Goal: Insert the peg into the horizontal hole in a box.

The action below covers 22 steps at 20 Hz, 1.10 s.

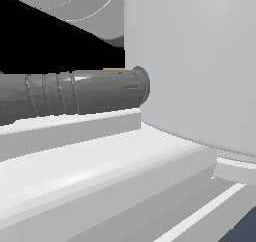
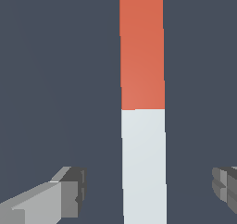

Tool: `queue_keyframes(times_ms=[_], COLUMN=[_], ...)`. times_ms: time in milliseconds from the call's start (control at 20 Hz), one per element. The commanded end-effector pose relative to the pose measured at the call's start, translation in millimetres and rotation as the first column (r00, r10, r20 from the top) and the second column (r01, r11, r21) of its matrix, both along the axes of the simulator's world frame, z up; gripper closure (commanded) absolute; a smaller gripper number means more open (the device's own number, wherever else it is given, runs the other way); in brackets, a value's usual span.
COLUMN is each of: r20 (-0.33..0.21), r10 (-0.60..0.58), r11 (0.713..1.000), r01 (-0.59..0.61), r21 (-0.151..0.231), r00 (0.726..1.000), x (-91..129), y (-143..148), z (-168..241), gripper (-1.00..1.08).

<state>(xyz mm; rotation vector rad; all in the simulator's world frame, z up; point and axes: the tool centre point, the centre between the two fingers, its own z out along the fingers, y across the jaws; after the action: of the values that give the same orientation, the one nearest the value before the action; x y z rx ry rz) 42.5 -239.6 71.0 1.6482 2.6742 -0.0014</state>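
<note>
The gripper (image 2: 148, 190) hangs with its jaws spread wide, both fingertips (image 2: 74, 190) apart and touching nothing.

One peg (image 2: 142, 107) in the wrist view, and it is the only one: a single slim bar showing two colour halves, one red-orange, one white. One hand (image 2: 150, 190) is down there with it, and I count two fingers (image 2: 69, 193), one on either side of the bar, neither touching it. Over in the exterior view, one arm fills the picture: one broad pale grey body (image 1: 200, 66) and one dark ribbed cylinder (image 1: 75, 93) lying across it. One thin sliver of orange (image 1: 114, 68) peeks over that cylinder; what it belongs to, I can't tell.
</note>
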Motion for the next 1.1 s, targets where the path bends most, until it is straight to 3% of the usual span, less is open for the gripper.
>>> queue_keyframes(times_ms=[0, 450, 1050], r20=[0.0, 0.0, 0.0], r10=[0.012, 0.016, 0.018], r11=[1.0, 1.0, 1.0], r01=[-0.012, -0.016, -0.018], r21=[0.001, 0.001, 0.001], r00=[1.0, 1.0, 1.0], x=[3, 4, 4], y=[-3, -5, -5], z=[-2, -6, -53], gripper=[-0.92, -0.92, -0.92])
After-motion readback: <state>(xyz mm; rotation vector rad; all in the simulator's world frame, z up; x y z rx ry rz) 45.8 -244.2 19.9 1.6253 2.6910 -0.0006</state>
